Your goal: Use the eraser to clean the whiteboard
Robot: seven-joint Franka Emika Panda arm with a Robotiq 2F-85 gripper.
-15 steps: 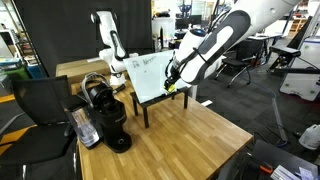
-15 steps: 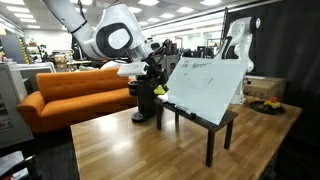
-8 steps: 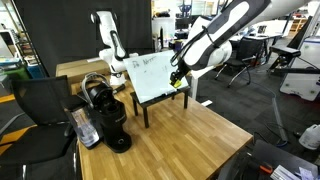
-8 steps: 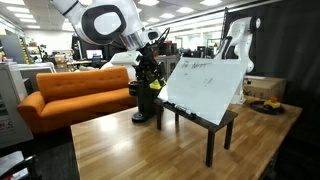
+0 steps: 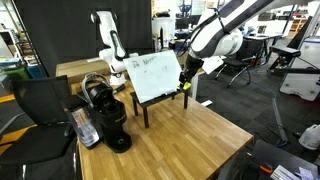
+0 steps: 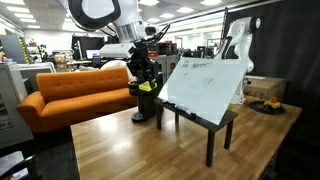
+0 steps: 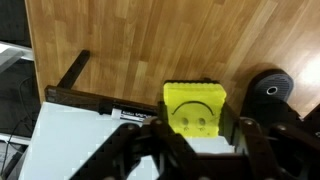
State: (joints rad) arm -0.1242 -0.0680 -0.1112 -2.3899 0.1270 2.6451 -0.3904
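Observation:
The whiteboard [image 5: 152,77] is a small tilted white board with dark scribbles on a dark legged stand, seen in both exterior views [image 6: 207,83]. My gripper [image 7: 195,125] is shut on the eraser [image 7: 195,107], a yellow sponge block with a smiley face. In an exterior view the gripper [image 5: 185,83] holds the eraser [image 5: 186,86] at the board's right edge. From the opposite side the eraser [image 6: 147,86] hangs just left of the board's lower corner. In the wrist view the board [image 7: 70,140] lies below, and a marker rests on its ledge.
A black coffee machine [image 5: 104,112] stands on the wooden table [image 5: 180,140] in front of the board. A black chair [image 5: 38,110] is at the table's left side. An orange sofa [image 6: 70,90] stands behind the table. A second white arm [image 5: 107,40] stands behind the board.
My arm has risen and swung away along the board's edge, carrying the eraser with it. The board and coffee machine have not moved.

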